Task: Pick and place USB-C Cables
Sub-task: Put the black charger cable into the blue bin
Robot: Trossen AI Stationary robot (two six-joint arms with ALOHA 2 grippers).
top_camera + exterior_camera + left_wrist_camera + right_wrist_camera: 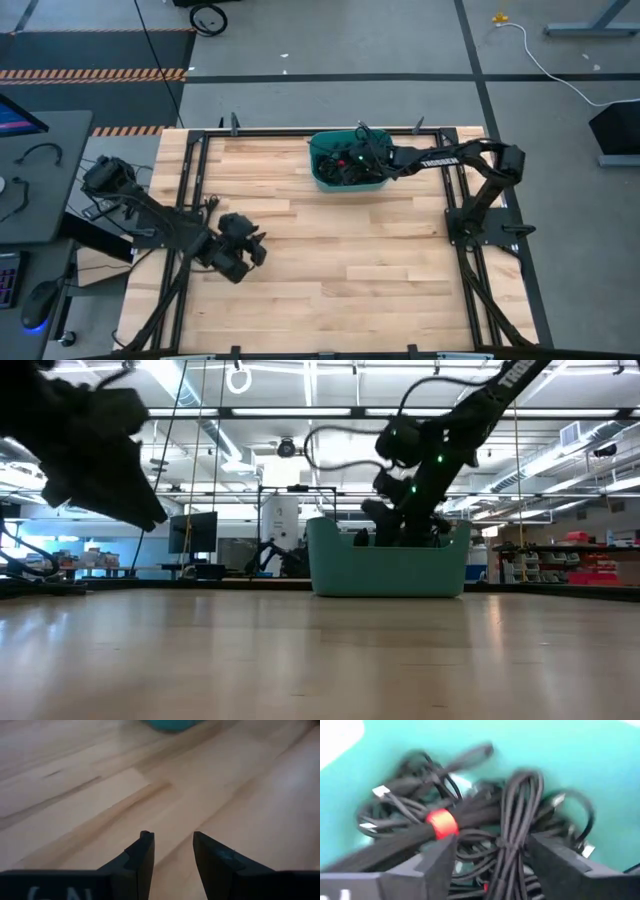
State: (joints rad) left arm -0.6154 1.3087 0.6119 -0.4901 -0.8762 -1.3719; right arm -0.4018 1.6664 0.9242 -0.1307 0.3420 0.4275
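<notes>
Several thin black USB-C cables (470,815) lie tangled in the teal bin (347,186), which stands at the table's far edge. One bundle is bound with a red tie (441,823). My right gripper (497,862) is open and reaches down into the bin (385,565) from the right. Its fingers stand on either side of a looped black cord bundle (517,810). My left gripper (252,250) is open and hovers above the bare wood near the table's left side (173,845). My right gripper comes slanting down into the bin with one finger (437,862) beside the red-tied bundle and the other finger (560,865) past the looped cords. Whether either finger touches a cord, I cannot tell.
The bin's teal walls (600,760) stand close around the right gripper. Black frame rails (190,200) run along the table's left, right and far sides. Bare wood (350,270) spans the middle and near part of the table.
</notes>
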